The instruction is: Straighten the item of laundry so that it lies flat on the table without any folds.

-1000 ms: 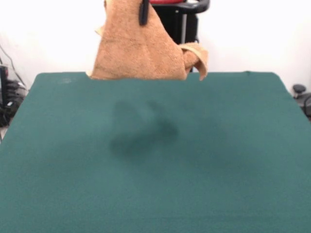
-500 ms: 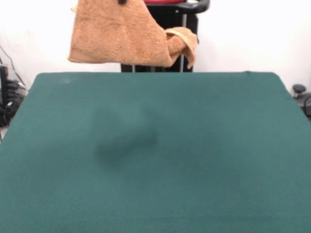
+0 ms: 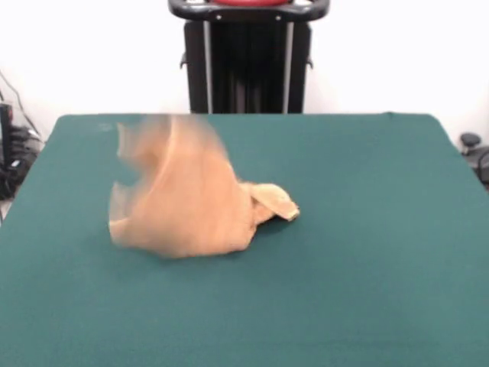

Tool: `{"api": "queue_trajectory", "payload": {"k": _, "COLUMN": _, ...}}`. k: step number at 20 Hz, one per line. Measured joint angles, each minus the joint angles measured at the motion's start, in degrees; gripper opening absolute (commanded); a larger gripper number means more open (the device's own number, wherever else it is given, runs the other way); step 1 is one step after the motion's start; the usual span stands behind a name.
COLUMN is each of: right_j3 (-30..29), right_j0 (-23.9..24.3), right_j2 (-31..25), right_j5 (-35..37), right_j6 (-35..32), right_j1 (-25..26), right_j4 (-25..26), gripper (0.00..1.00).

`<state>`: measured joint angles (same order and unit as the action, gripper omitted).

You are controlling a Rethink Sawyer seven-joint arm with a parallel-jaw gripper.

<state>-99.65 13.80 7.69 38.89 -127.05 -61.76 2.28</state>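
The orange-tan towel (image 3: 183, 199) shows blurred in the front view, its lower edge touching the green table (image 3: 367, 229) left of the middle while its upper part still stands up in a loose, crumpled sheet. One folded corner (image 3: 275, 202) lies on the cloth at its right side. Nothing holds the towel. No gripper or arm shows in this view.
The black pedestal (image 3: 248, 57) stands behind the table's far edge. Dark cables and equipment (image 3: 11, 149) sit off the table's left side, and a dark object (image 3: 474, 149) sits off the right edge.
The towel hung high above the far edge, held from above; it has been let go and has dropped onto the table. The gripper tip seen earlier is gone from view.
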Motion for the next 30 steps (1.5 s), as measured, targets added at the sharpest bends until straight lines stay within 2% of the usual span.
{"api": "queue_trajectory", "payload": {"k": 10, "right_j3": -0.08, "right_j0": 4.90, "right_j2": -0.51, "right_j5": 0.29, "right_j6": 0.00, "right_j1": -5.10, "right_j4": -1.43, "gripper": 1.00}}
{"api": "queue_trajectory", "payload": {"k": 16, "right_j3": -2.64, "right_j0": 7.82, "right_j2": -1.18, "right_j5": -5.41, "right_j6": 0.00, "right_j1": -5.37, "right_j4": -4.23, "gripper": 1.00}}
{"api": "queue_trajectory", "payload": {"k": 23, "right_j3": -5.79, "right_j0": 8.22, "right_j2": -2.15, "right_j5": -23.60, "right_j6": 0.00, "right_j1": 0.37, "right_j4": -1.58, "gripper": 1.00}}
{"api": "queue_trajectory", "payload": {"k": 30, "right_j3": -6.07, "right_j0": 7.30, "right_j2": -2.18, "right_j5": -32.98, "right_j6": 0.00, "right_j1": 8.04, "right_j4": 1.04, "gripper": 1.00}}
